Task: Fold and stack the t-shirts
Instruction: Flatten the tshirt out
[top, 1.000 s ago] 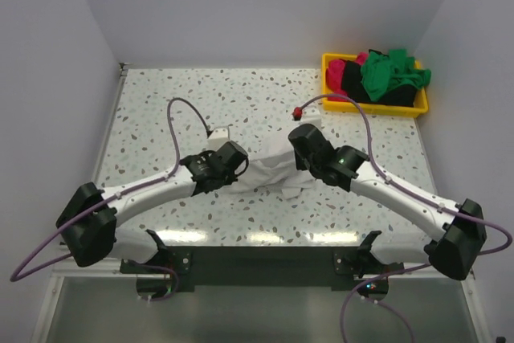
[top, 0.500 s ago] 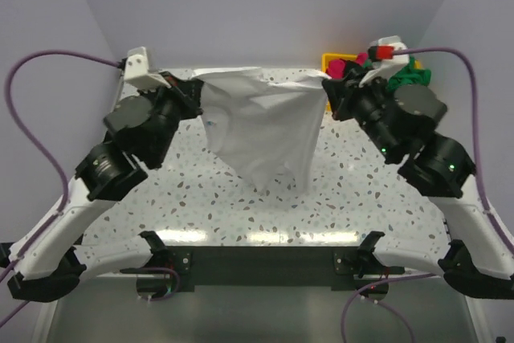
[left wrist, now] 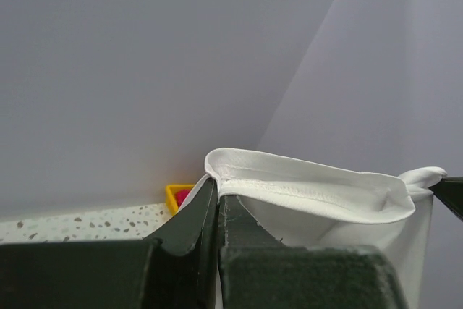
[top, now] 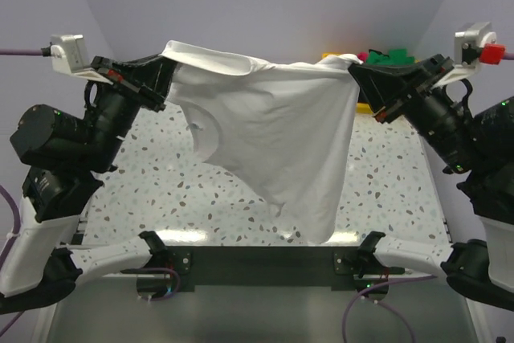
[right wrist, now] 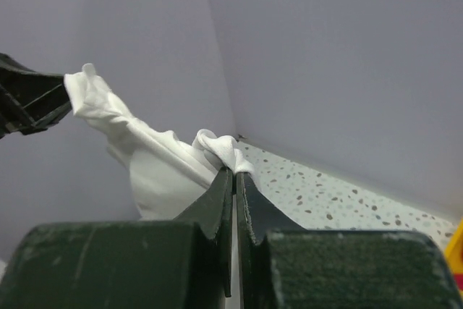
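Observation:
A large white t-shirt (top: 273, 134) hangs stretched high above the table between both arms, its lower edge drooping toward the near side. My left gripper (top: 163, 66) is shut on its left top edge, where a hemmed fold of the white t-shirt (left wrist: 304, 189) stands out of the left gripper (left wrist: 217, 187). My right gripper (top: 353, 74) is shut on the other top corner; a bunched bit of the white t-shirt (right wrist: 217, 148) pokes from the right gripper (right wrist: 234, 173). Green, pink and black t-shirts (top: 392, 55) peek out behind the right arm.
The yellow bin (top: 365, 106) holding the other shirts stands at the far right of the speckled table (top: 161, 166), mostly hidden by the right arm and the shirt. Lilac walls close in on three sides. The yellow bin (left wrist: 176, 195) also shows in the left wrist view.
Both arms have risen from low over the table and moved apart, lifting the crumpled white shirt and spreading it wide in the air. Both grips stay shut.

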You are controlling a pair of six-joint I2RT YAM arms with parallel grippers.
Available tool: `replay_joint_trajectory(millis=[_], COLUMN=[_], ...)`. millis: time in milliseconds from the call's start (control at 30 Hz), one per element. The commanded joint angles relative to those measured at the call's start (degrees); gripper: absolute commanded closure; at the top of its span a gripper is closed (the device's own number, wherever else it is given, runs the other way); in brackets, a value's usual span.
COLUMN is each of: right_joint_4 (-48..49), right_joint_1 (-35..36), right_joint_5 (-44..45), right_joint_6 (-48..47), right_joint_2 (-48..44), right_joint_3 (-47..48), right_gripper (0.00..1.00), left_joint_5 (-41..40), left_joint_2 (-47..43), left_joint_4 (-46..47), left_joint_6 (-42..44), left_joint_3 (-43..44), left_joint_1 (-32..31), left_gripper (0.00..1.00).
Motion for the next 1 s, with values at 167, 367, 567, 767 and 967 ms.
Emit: replay_joint_trajectory(millis=[167,367,567,767,967], right_joint_4=[-0.89,3.07,1.23,7.45,9.22], right_joint_1=[-0.61,-8.51,-10.89,-12.04,-13.62], right_joint_5=[21.49,8.24,2.17,2.16,2.60], right_joint_6=[-0.58,4.70,5.14,7.94,12.77], right_joint_2=[15.89,38.11,54.49,45.65,33.78], right_joint_3=[-5.49,-9.56,-1.75,-15.34,-33.27], right_gripper=[1.00,0.83,0.01,0.01,0.01], left_joint_5=[-27.79,-3.96,-4.11,-6.67,1.30], left_joint_2=[17.42,37.65,46.82,41.64,34.09], left_joint_4=[-6.35,-10.70,-10.62,-9.21,-7.38], left_joint_6=[-1.52,-10.36,-10.53,-11.15,-13.70], left_joint_3=[1.41,-4.84,-3.07,-10.36,-25.46], left_joint_1=[7.18,35.08,36.31,36.31,36.14], left_gripper=[1.00,0.91,0.00,0.00,0.00])
